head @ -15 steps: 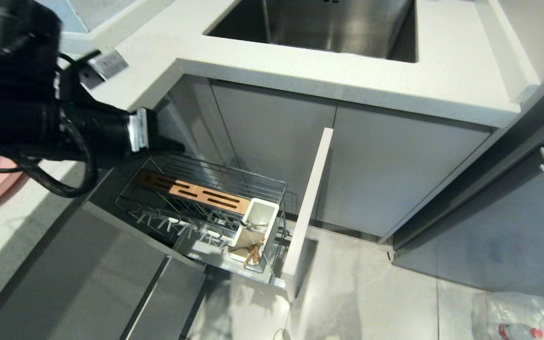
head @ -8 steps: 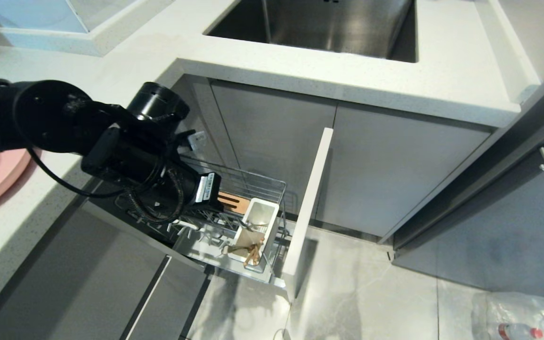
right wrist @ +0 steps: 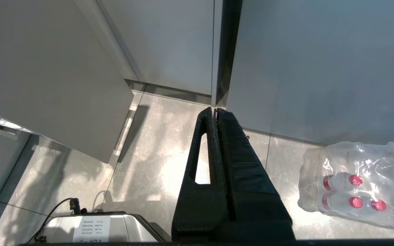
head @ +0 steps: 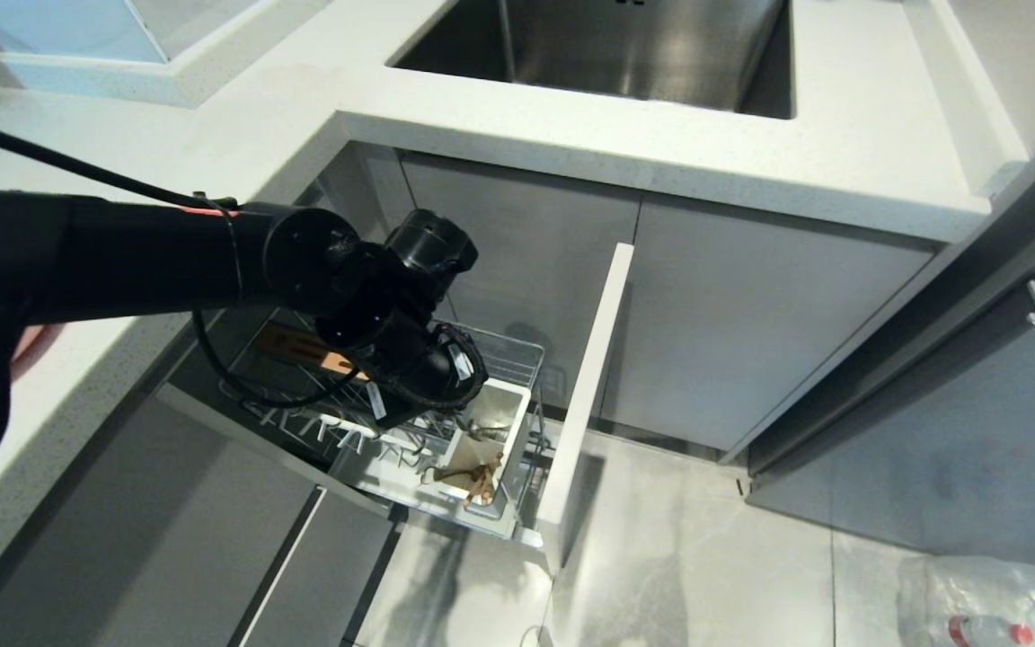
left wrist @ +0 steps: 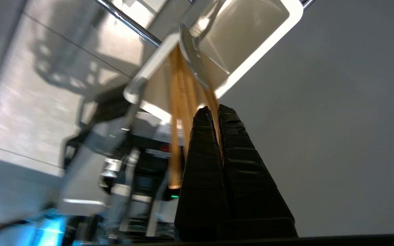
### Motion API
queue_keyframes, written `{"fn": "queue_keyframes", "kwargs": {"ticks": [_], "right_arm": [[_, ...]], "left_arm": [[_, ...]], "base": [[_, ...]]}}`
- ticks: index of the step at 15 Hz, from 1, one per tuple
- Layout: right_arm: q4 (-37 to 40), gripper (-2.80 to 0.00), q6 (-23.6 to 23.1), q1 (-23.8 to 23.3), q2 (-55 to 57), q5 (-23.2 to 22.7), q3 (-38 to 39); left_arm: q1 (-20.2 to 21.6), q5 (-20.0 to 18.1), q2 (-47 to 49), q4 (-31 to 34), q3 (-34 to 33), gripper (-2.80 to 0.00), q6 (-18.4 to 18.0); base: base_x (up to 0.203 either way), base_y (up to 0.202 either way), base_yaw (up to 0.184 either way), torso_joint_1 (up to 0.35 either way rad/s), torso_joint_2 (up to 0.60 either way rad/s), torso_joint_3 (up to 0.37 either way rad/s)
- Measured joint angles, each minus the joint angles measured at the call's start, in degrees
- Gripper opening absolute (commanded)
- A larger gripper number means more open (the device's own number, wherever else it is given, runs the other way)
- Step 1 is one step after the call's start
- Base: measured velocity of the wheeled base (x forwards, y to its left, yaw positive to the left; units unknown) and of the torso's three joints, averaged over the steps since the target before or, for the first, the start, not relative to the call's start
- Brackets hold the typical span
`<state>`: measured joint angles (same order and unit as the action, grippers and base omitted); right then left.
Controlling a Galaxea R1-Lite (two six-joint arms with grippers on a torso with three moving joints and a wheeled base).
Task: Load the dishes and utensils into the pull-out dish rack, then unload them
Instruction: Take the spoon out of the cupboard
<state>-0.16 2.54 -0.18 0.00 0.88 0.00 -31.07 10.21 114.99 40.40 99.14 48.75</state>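
Observation:
The pull-out dish rack (head: 517, 355) stands drawn out below the counter, with its wooden strip (head: 288, 346) and white utensil cup (head: 507, 404). The wooden chopsticks (head: 482, 481) and a silver utensil (head: 482, 431) lean in the cup. My left arm's wrist (head: 419, 368) hangs over the rack and hides the fingers in the head view. In the left wrist view my left gripper (left wrist: 215, 107) is shut, its tips just short of the cup (left wrist: 251, 58), right beside the chopsticks (left wrist: 178, 102) and below the silver utensil (left wrist: 190, 51). A sliver of pink plate (head: 32, 343) shows behind the arm. The bowl is out of view.
The rack's front panel (head: 589, 386) juts out edge-on over the tiled floor. A steel sink (head: 616, 45) sits in the white counter above. My right gripper (right wrist: 214, 109) hangs parked and shut over the floor, near a wrapped pack of bottles (right wrist: 354, 184).
My left arm has swung from the counter at the left, down and to the right over the rack, up to the utensil cup. Its fingers stayed shut. The right arm is still.

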Motion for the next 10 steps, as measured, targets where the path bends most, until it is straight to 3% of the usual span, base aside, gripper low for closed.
{"fn": "queue_keyframes", "kwargs": {"ticks": [2, 8, 9, 10], "right_arm": [[0.0, -2.80, 0.0, 0.0, 0.0, 0.0, 0.0], [0.0, -2.80, 0.0, 0.0, 0.0, 0.0, 0.0], [0.0, -2.80, 0.0, 0.0, 0.0, 0.0, 0.0], [0.0, -2.80, 0.0, 0.0, 0.0, 0.0, 0.0]], "left_arm": [[-0.6, 0.7, 1.4, 0.0, 0.6, -2.80, 2.8], [0.6, 3.2, 4.8, -2.9, 1.8, -2.80, 4.7], [0.9, 3.5, 5.5, -3.9, 1.8, 0.00, 4.6], [1.1, 3.9, 6.1, -4.9, 1.8, 0.00, 4.6]], "base": [[0.000, 0.000, 0.000, 0.000, 0.00, 0.000], [0.000, 0.000, 0.000, 0.000, 0.00, 0.000], [0.000, 0.000, 0.000, 0.000, 0.00, 0.000], [0.000, 0.000, 0.000, 0.000, 0.00, 0.000]]}}
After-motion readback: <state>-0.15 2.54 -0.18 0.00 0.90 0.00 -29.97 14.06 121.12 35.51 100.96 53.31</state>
